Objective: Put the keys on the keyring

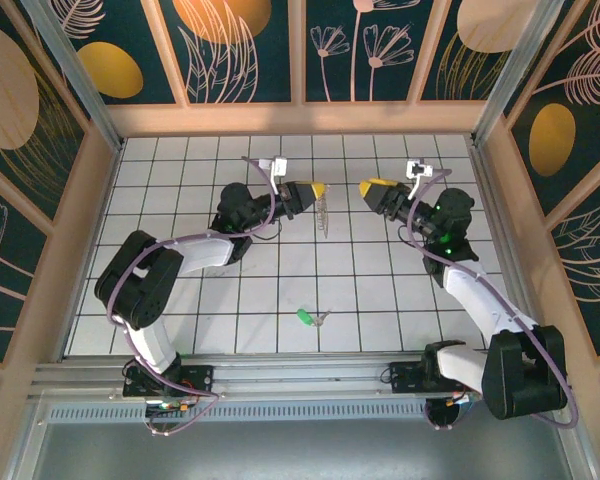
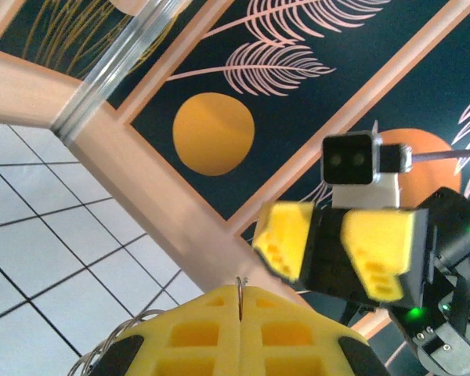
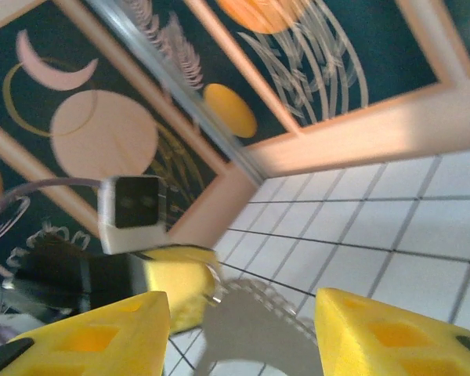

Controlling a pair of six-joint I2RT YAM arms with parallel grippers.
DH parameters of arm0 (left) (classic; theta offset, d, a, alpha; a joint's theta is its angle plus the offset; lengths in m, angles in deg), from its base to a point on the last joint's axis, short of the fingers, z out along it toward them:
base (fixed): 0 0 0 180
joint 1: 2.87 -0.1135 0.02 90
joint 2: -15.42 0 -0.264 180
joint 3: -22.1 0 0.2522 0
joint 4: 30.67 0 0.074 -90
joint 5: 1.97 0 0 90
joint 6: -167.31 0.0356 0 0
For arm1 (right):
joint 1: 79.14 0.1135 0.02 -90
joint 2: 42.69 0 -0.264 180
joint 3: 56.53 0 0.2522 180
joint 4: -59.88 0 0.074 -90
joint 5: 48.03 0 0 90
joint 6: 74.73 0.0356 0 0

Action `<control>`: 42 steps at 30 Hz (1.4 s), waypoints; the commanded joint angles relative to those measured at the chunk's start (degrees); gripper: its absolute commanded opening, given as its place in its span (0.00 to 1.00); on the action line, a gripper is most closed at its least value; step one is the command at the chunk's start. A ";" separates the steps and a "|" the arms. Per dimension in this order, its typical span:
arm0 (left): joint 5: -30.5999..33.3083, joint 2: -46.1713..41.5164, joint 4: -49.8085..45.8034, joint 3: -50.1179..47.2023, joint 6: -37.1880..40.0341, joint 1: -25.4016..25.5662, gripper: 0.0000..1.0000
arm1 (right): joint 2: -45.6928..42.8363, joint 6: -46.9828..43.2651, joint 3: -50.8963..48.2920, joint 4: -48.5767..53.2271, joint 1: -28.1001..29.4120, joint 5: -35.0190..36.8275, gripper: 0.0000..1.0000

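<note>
Top external view puts the small silver key with the bright green plastic head flat on the white tiled table. It lies near the front edge, between the two arm bases and well apart from both grippers. The thin grey metal keyring with the beaded edge hangs in the air further back. It is pinched at its top by your left gripper, whose yellow fingers are clenched on it. In the left wrist view a tip of the wire pokes up from the seam between the closed pads. Your right gripper faces the ring from just beside it, jaws released and holding nothing. In the right wrist view the loop hangs between its spread fingers.

I judge the ring secured and the key next. Keep the left clamp firm and the ring steady. Take the right arm down to the key and grasp the green head squarely, since a thin key lying flat can easily slide away. I cannot make out the key's hole, so find it before you commit to the grip.
</note>
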 commanded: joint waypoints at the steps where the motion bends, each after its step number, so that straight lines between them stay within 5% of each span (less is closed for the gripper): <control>1: 2.50 -2.77 -8.30 3.26 7.83 0.25 0.00 | -1.41 2.91 -2.87 1.50 -0.55 5.79 0.52; 10: 12.50 -6.28 -11.79 1.40 15.42 0.24 0.00 | -2.32 2.87 -8.11 3.51 -0.64 9.04 0.52; 24: 24.04 -4.83 0.80 -5.64 18.17 0.26 0.00 | -0.39 -7.85 -7.91 20.34 2.43 10.04 0.49; 42: 23.49 -5.08 -1.04 -3.12 17.13 -4.17 0.00 | 0.16 -11.44 -9.42 36.07 31.10 28.21 0.43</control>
